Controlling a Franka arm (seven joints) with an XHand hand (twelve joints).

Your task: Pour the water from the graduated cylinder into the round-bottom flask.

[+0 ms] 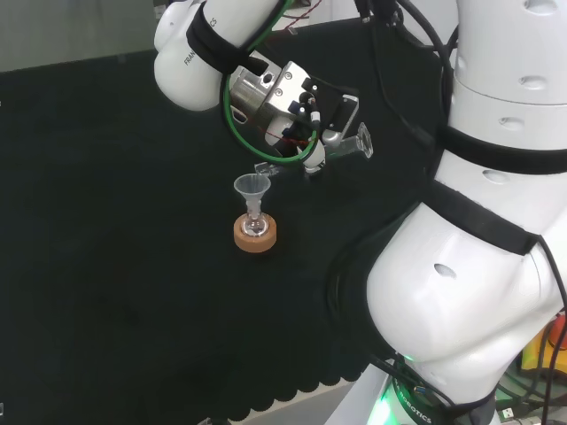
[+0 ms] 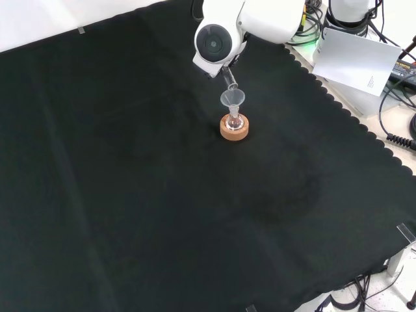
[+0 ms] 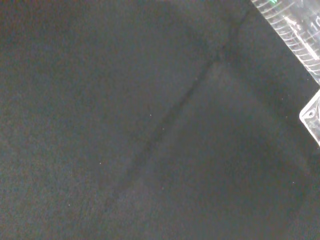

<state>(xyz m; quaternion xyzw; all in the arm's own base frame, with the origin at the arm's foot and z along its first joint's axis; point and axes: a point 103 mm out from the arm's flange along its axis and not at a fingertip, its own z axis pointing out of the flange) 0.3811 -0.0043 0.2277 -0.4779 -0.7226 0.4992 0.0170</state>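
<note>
A small round-bottom flask (image 1: 255,225) (image 2: 234,121) stands in a cork ring (image 1: 255,238) (image 2: 234,130) with a clear funnel (image 1: 252,187) (image 2: 233,99) in its neck. My hand (image 1: 312,124) hangs just above and to the right of it in the head view, shut on the clear graduated cylinder (image 1: 359,142) (image 2: 229,79) (image 3: 292,30). The cylinder lies steeply tilted, nearly flat. One end sits close above the funnel's rim and the other sticks out to the right in the head view. Whether water is flowing I cannot tell.
The arm's big white links (image 1: 478,266) fill the head view's right side, and a white link (image 2: 218,39) stands before the hand in the front view. The cloth's scalloped edge (image 2: 338,104) runs at the front view's right, with a white card (image 2: 354,58) and cables beyond it.
</note>
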